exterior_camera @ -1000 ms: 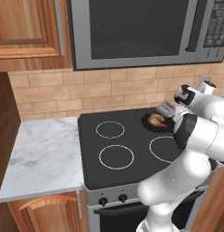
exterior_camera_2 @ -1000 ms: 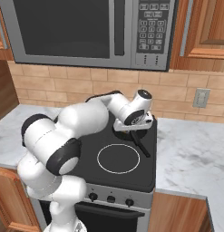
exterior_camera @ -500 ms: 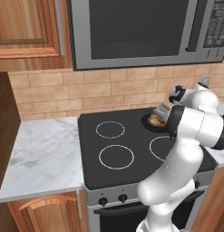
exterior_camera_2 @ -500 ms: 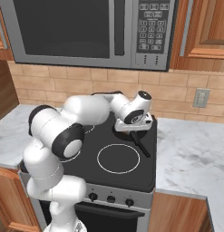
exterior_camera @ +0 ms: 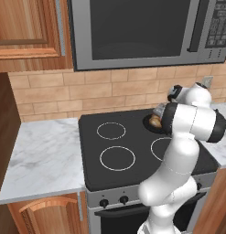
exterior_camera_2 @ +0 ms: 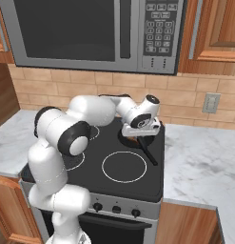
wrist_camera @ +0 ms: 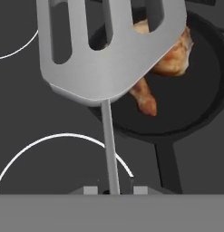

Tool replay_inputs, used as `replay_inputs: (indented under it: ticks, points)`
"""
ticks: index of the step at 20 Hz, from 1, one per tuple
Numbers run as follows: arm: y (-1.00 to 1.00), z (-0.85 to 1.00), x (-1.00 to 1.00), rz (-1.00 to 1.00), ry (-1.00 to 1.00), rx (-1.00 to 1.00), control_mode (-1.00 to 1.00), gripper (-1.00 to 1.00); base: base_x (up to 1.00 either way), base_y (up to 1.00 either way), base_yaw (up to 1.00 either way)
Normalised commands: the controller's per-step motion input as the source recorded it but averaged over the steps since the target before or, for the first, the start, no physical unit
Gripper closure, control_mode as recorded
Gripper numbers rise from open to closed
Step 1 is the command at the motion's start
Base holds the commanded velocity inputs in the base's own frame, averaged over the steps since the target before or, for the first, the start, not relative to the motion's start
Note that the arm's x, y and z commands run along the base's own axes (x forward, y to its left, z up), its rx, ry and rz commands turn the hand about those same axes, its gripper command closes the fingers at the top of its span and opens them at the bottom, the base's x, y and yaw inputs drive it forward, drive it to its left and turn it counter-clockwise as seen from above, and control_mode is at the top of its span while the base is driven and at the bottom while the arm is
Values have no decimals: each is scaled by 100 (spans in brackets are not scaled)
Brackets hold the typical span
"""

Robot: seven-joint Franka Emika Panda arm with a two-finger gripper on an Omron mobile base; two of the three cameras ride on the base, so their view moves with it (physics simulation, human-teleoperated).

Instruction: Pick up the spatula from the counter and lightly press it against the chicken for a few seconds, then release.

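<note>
Spatula (wrist_camera: 109, 50) is held by the tool (wrist_camera: 114, 189). Its thin metal shaft runs straight down between the two fingertips (wrist_camera: 90, 190), and the jaws are partly open around it. The slotted grey blade sits at the far end of the shaft, out over the left side of the pan (wrist_camera: 195, 99). In the hand view the blade covers part of the chicken (wrist_camera: 174, 59). Cannot tell whether it presses on the meat or floats just above.

Chicken is a browned piece lying inside the black pan, drumstick end pointing toward the tool, partly seen through the slots. Pan stands on the stove (wrist_camera: 41, 99) at its back right corner. The pan handle (wrist_camera: 170, 163) points toward the front edge, just right of the shaft in the hand view. The white burner ring (wrist_camera: 63, 134) of the front right burner lies under the shaft.

Left base view: the arm bends over the right side of the stove, with the tool (exterior_camera: 160, 111) at the back right corner. The chicken (exterior_camera: 155, 121) shows just below and left of it, mostly hidden by the forearm.

Right base view: the tool (exterior_camera_2: 140, 131) is down over the pan, and the dark pan handle (exterior_camera_2: 150, 153) sticks out toward the stove's front right.

Marble desk (exterior_camera: 41, 155) runs on both sides of the stove, with the microwave (exterior_camera: 137, 32) above and a brick wall behind.
</note>
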Motion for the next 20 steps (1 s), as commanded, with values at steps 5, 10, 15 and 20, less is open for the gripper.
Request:
replay_inputs:
  ticks: [5,10,15,20]
  points:
    - [0,-11,19,0,1,0,-100,100,0,0,0]
    - [-3,-13,18,0,2,0,-100,100,0,0,0]
    - [-1,-15,21,0,3,0,-100,100,0,0,0]
    - [0,-20,24,0,6,0,-100,100,0,0,0]
